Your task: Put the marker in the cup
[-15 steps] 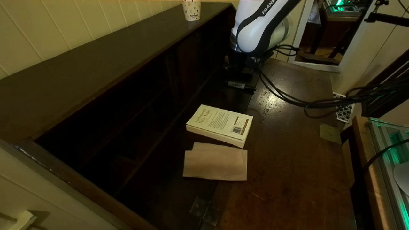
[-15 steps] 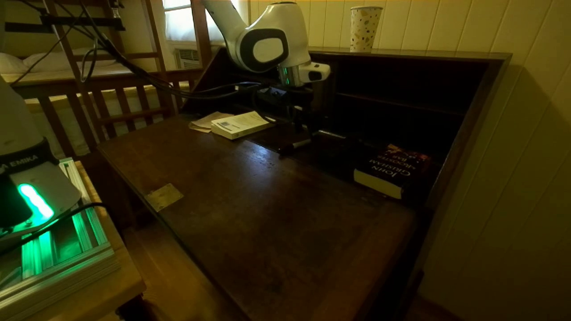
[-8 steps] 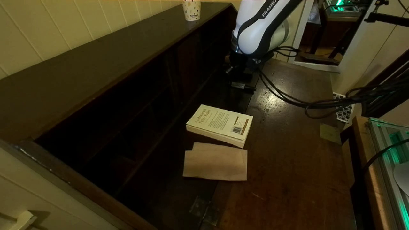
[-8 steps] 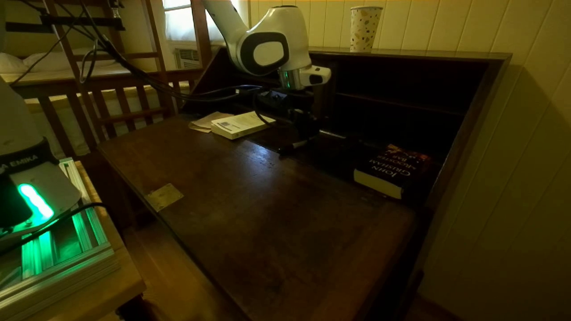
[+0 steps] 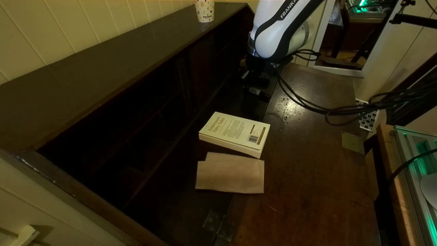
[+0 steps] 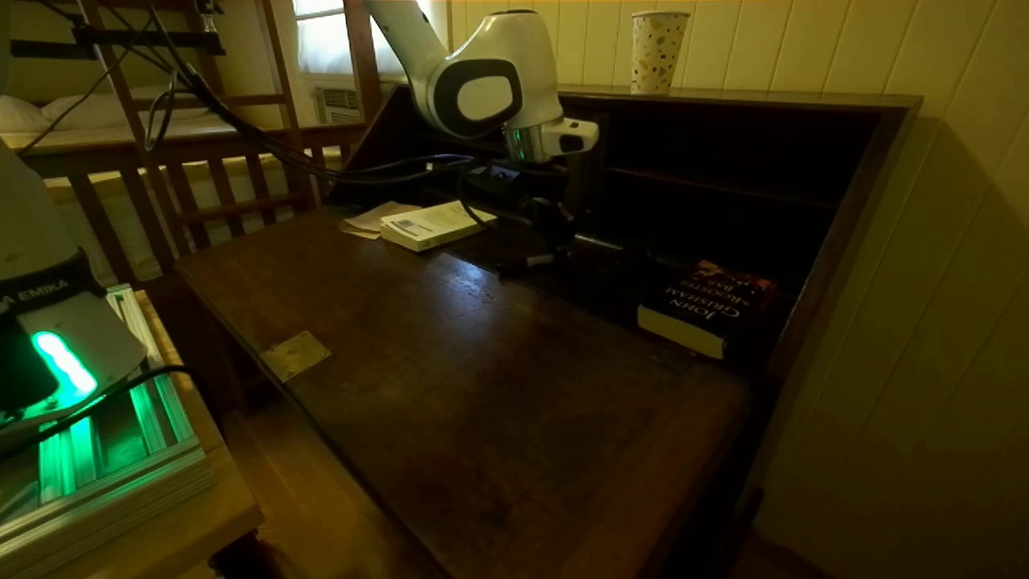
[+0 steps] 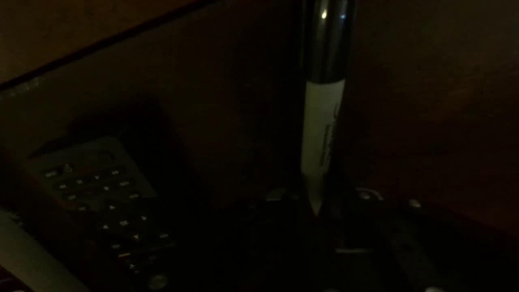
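Wall panelling (image 6: 852,48) in dull yellow is seen behind the dark wooden table (image 6: 482,386), and there the white book (image 5: 235,133) is laid flat, barcode side up. Just beside the white book, brown paper (image 5: 230,174) is spread. Over on the white book's opposite side, the marker (image 7: 323,125) is gripped! It is clasped by the jaws, which are clenched on it near the tapered end; its glossy black end is left sticking out, with the robot arm (image 5: 283,34) bent above. Whether the marker is touching the table cannot be told in such dim light. Farther from the white book, past the marker, a thick dark book (image 6: 711,301) is found lying flat. And the cup (image 6: 657,52)? It is spotted in both exterior views, stood upright on the shelf top (image 5: 119,58), higher than the white book and well apart from it. By the wrist view, a remote control (image 7: 121,211) is picked out near the marker, buttons uppermost; how it is placed relative to the white book cannot be judged.
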Available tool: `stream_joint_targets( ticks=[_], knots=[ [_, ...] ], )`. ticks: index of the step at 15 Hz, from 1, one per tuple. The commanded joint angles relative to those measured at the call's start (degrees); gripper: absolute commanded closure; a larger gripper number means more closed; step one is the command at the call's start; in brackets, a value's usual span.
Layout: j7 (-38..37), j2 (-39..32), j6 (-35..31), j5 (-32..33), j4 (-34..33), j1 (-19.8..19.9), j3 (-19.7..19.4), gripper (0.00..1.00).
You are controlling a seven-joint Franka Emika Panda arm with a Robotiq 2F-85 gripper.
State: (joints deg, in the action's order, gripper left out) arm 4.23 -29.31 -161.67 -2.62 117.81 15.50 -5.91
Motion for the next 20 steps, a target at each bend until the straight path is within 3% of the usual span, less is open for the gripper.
stream_joint_targets(
  ticks=[1,10,20],
  knots=[
    [1.6,0.6,-1.2,-0.6,0.0,0.8,0.5,0.95],
    [-1.6,11.8,0.5,4.0,2.5,-2.6,-6.5,0.95],
    [-6.8,19.6,-6.2,12.7,1.7,-6.0,-12.3,0.95]
  ],
)
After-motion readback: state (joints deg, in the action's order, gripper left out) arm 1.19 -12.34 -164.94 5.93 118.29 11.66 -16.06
